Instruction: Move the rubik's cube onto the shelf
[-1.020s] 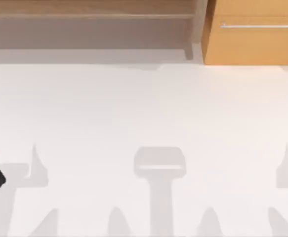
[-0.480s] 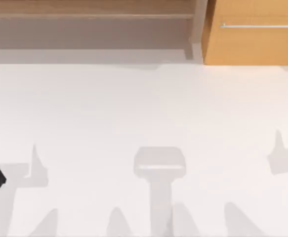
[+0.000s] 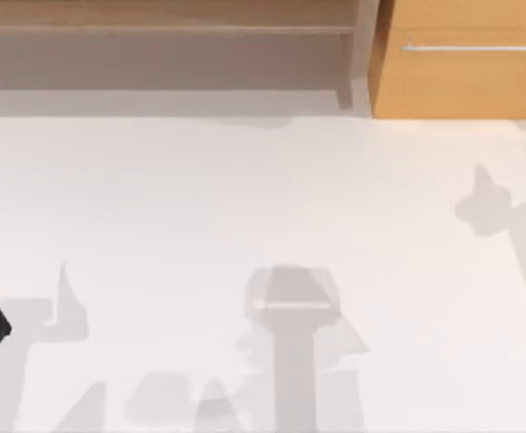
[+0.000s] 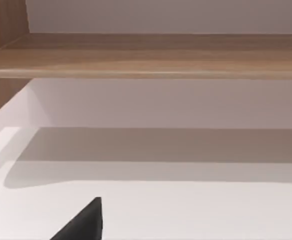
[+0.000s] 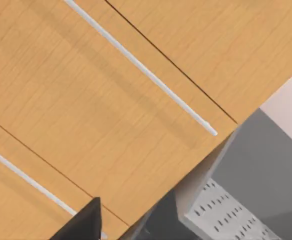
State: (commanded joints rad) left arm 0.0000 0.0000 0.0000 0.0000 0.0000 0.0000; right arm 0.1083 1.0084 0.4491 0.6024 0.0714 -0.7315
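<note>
The right tool (image 5: 83, 222) faces the orange-brown drawer cabinet (image 5: 110, 100), not the long light-brown wooden shelf (image 3: 154, 18), so a careless swing risks striking the cabinet. The left tool (image 4: 83, 224) faces the shelf. I cannot tell either tool's state, nor where the small multicoloured rubik's cube lies.

One shelf, one cabinet, one tabletop

One long wooden shelf (image 3: 163, 16) with one upright post (image 3: 364, 41) – beside it one orange-brown drawer cabinet (image 3: 466, 77) (two metal bar handles in the right wrist view, one (image 5: 140, 67) nearer the middle), all on one white tabletop (image 3: 244, 198).
</note>
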